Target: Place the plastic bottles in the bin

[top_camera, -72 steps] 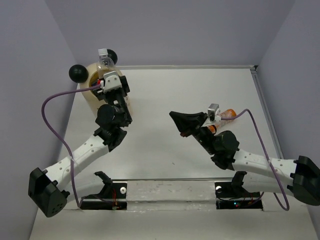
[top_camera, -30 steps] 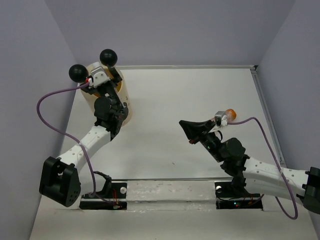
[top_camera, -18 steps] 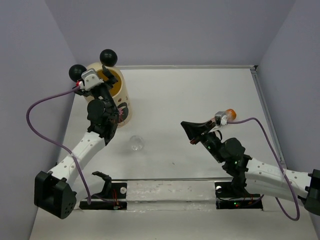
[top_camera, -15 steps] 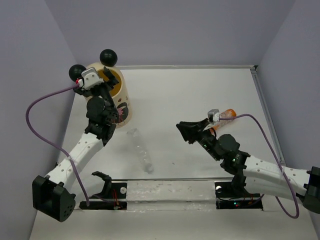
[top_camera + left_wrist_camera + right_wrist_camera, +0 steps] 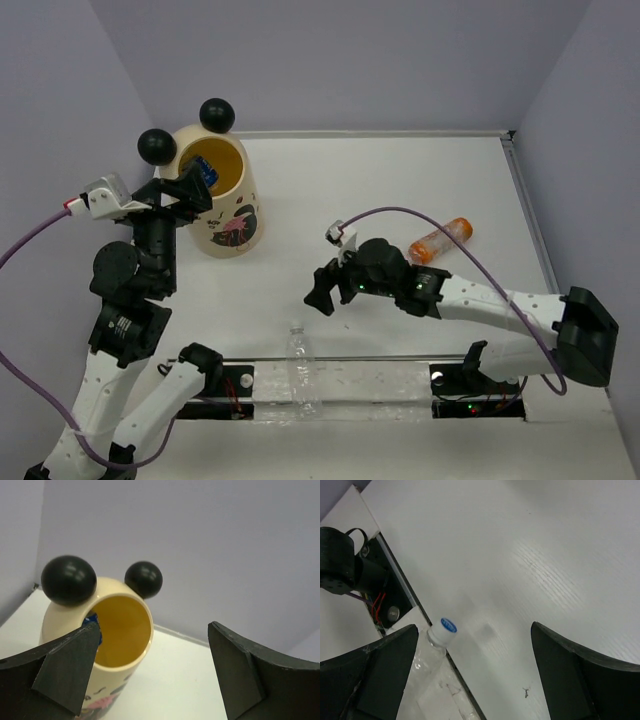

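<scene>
Top external view: with the left gripper (image 5: 185, 192) spread beside the bin (image 5: 250, 215) and the right gripper (image 5: 322, 290) spread empty, the clear bottle (image 5: 303, 375), lying well apart from the bin, probably wants a square mid-body pinch.

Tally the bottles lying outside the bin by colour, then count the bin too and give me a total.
Orange bottle: 1
Clear bottle: 1
Bin: 1
Total: 3
</scene>
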Controlling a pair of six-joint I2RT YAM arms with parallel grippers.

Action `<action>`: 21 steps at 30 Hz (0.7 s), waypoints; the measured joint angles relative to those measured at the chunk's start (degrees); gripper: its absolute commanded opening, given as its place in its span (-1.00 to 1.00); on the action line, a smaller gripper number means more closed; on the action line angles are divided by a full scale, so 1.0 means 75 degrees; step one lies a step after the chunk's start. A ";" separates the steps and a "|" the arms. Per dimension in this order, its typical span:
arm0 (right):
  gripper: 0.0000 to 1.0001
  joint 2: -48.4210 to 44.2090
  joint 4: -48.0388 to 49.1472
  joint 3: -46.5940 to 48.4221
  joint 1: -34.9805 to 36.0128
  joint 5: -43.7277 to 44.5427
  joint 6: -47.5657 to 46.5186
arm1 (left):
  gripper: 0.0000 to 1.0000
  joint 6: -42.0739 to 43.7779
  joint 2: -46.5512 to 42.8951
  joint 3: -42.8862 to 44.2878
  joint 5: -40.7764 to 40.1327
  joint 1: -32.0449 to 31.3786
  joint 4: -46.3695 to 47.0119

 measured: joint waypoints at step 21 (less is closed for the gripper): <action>0.90 0.2259 -0.4013 0.1679 0.2439 0.0055 0.2087 | 0.98 -0.0685 -0.1145 -0.1495 0.1087 0.0000 -0.1740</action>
